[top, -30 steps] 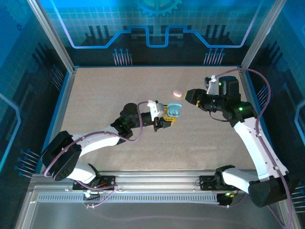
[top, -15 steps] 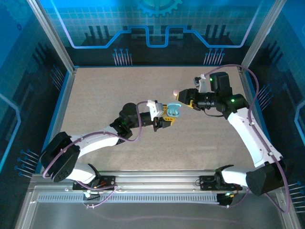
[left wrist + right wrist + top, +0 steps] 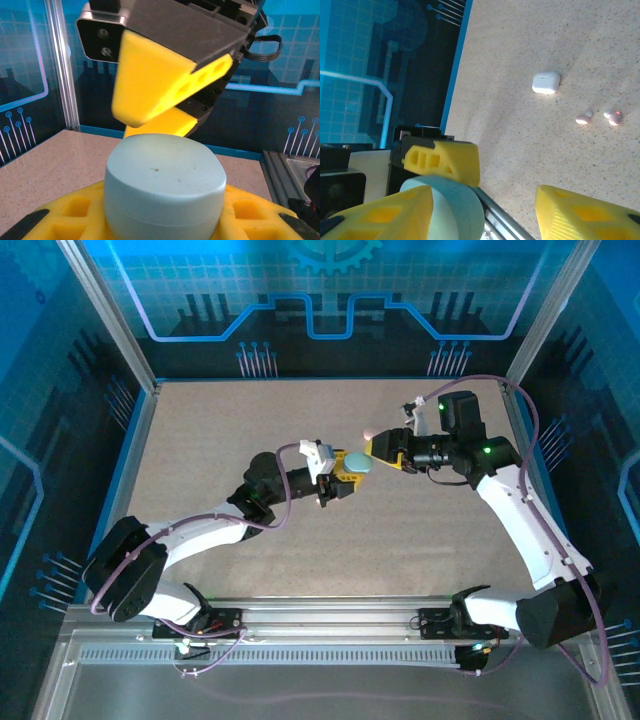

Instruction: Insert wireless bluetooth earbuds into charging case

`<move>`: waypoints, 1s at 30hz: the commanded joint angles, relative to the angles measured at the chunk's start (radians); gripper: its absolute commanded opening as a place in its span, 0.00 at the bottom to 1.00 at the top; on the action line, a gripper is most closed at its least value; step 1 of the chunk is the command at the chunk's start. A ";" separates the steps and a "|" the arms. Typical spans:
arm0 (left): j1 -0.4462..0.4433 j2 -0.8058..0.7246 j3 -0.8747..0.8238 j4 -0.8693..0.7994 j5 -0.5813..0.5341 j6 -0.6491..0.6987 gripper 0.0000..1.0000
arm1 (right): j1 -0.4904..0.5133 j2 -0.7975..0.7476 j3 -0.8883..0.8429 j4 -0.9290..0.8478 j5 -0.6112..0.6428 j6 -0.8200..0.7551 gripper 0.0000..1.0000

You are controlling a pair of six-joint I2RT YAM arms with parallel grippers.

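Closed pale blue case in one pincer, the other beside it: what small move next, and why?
Probably close the right pincer, open now, on the lid of the pale blue case, which the left pincer holds shut; nothing goes in until it opens.

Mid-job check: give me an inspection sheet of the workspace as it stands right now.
Surface: speckled beige tabletop, no spills seen.
Job's things: pale blue case held between the left gripper's fingers; white case and two pinkish earbuds lying apart on the tabletop.
Clutter: nothing seen.
Grippers: left gripper shut on the pale blue case; right gripper open, its fingers close over the case.
Cables: purple cables run along both arms, away from the cases and earbuds.
Surroundings: blue-lit enclosure walls with metal frame posts.
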 commanded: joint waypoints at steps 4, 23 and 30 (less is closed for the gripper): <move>0.016 -0.018 0.005 0.103 -0.002 -0.064 0.31 | 0.010 -0.012 -0.032 0.111 -0.139 0.046 0.59; 0.022 -0.025 -0.002 0.131 -0.038 -0.065 0.32 | 0.049 0.062 -0.092 0.308 -0.367 0.168 0.54; 0.022 -0.032 -0.012 0.115 -0.060 -0.053 0.33 | 0.048 0.058 -0.079 0.254 -0.336 0.131 0.36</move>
